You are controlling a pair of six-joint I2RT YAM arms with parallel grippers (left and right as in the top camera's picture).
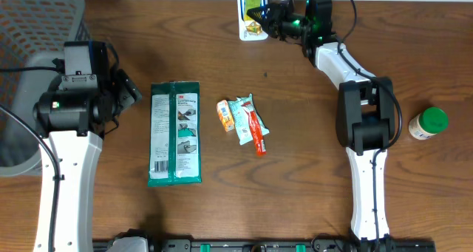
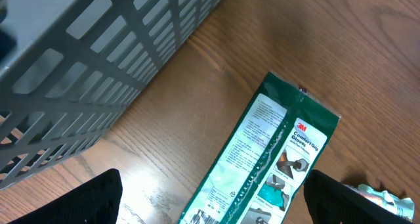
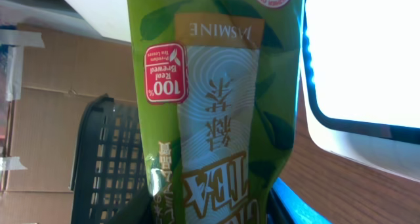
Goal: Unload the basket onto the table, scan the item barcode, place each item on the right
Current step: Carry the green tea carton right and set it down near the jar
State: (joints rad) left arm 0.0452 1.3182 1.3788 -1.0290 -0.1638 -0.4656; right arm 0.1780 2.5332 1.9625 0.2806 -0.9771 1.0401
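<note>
Right gripper pinching jasmine tea pack by near end. Pack fills my right wrist view, one finger either side at bottom edge. Print reads upside down there; long axis runs straight away from wrist. Only overhead shows me placement: pack over white scanner at table's far edge. Left gripper spread wide, hovering above glove packet; grey basket beyond.
</note>
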